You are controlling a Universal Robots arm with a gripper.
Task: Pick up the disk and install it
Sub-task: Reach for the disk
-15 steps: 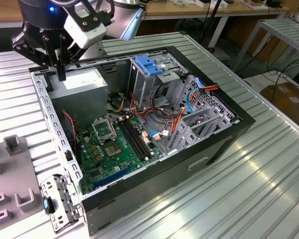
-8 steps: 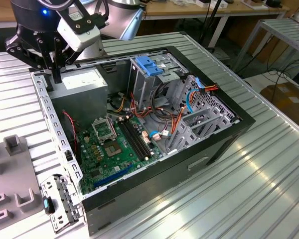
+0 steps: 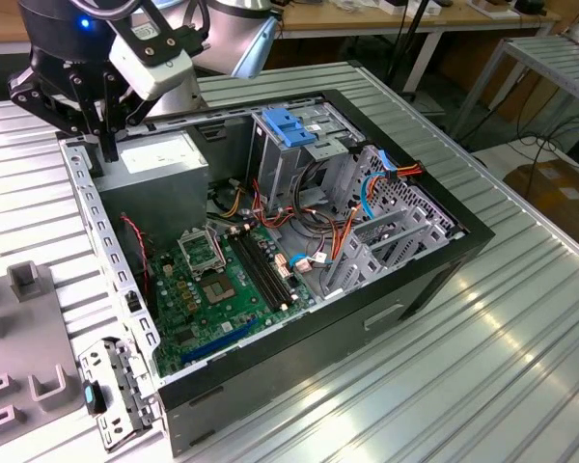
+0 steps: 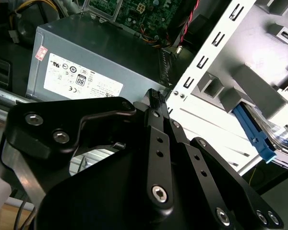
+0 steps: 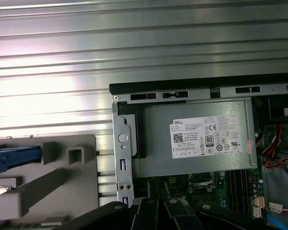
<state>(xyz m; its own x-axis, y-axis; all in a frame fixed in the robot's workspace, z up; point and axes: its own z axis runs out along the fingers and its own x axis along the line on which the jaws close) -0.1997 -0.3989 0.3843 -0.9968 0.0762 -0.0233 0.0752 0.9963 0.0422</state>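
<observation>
The black gripper lies nearest in the second wrist view. Its linkage arms are cut off at the frame's edge, and its two fingers are pressed together with nothing between them. Just beyond its tip runs the perforated case rail, and beside that the grey power supply sits inside the computer case. The power supply carries a white label with rows of small print, round marks and a square code, plus a small pink sticker at one corner. The disk lies outside the case on a grey holder, on the far side of the rail from the power supply and well apart from the gripper. Only one blue side rail and a sliver of its white, blue-banded label can be seen, because the rest runs off the picture. In the first wrist view the disk is again cut off at the edge, and part of it is hidden behind a bar of the holder. In the exterior view the gripper hangs at ten o'clock, over the case corner that holds the power supply, and the holder lies toward seven o'clock from it. Farther in, the green motherboard sits near the picture's middle. The light-blue bracket tops the drive cage at twelve o'clock, with orange and blue cables tangled beside it. The ribbed metal table stretches away toward four o'clock.
</observation>
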